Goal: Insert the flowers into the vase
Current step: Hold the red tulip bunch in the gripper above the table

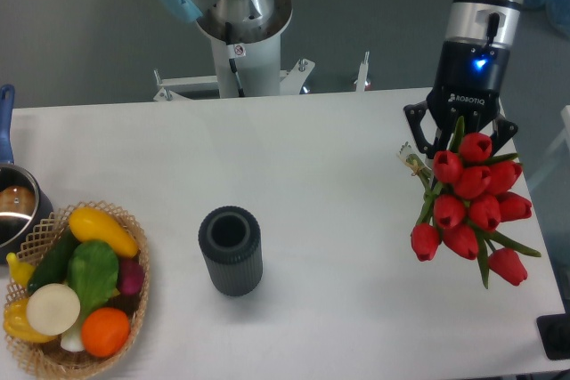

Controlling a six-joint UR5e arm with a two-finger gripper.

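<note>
The flowers, a tied bunch of red tulip buds with green stems, are at the right side of the table. Their cut stem ends point up and left, and the buds hang toward the front right. My gripper comes down from above and is shut on the stems. The top buds hide its fingertips. The vase, a short dark grey ribbed cylinder, stands upright with its round mouth open at the centre-left of the table, well to the left of the flowers and the gripper.
A wicker basket of colourful vegetables sits at the front left corner. A metal pot with a blue handle stands behind it at the left edge. The arm's pedestal is at the back centre. The table's right edge is close to the flowers.
</note>
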